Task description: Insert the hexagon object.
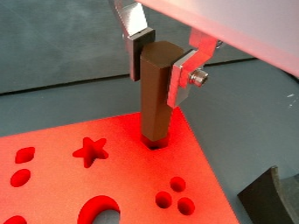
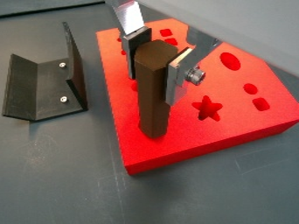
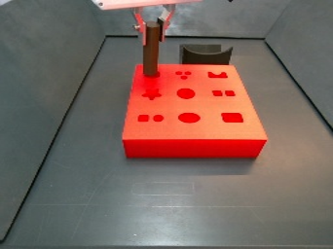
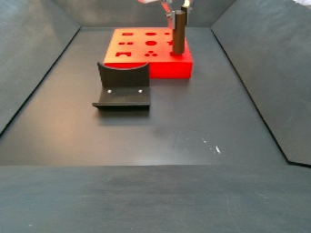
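Note:
The hexagon object is a long dark-brown peg. It is held upright with its lower end just above a hole near a corner of the red block, beside the star-shaped hole. My gripper sits over that corner, its silver fingers shut on the peg's upper end, one on each side. The peg, gripper and block show in both wrist views. In both side views the peg hangs from the gripper just above the block.
The red block has several other shaped holes across its top. The dark fixture stands on the grey floor close beside the block, also in both side views. Grey walls enclose the floor.

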You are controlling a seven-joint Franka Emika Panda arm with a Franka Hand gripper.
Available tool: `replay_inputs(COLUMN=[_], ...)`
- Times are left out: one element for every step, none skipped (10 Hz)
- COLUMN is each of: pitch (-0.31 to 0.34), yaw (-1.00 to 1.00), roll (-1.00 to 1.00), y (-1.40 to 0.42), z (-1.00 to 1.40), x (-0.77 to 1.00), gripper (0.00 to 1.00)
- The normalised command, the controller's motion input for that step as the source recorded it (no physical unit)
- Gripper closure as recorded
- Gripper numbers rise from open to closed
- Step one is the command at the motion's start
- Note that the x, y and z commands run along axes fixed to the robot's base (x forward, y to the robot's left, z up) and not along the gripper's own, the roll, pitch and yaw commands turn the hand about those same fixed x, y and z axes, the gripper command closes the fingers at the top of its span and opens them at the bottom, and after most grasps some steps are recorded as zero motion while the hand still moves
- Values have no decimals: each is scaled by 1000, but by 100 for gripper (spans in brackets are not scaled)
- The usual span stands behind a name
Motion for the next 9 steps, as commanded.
replay_inputs(pitch=[0,0,0,0,0,-16,0,-47,-139], yaw=[131,146,157,89,6,6,26,-114,-426], roll=[43,30,41,66,39,0,0,0,-34], y=[0,0,0,0,0,0,0,20,0], z=[-177,-146,-160,-160,-109,0,-37,-354,-354], x=[269,311,269,26,0,-49,0,-66,-154], gripper=[100,100,100,100,100,100,100,100,100])
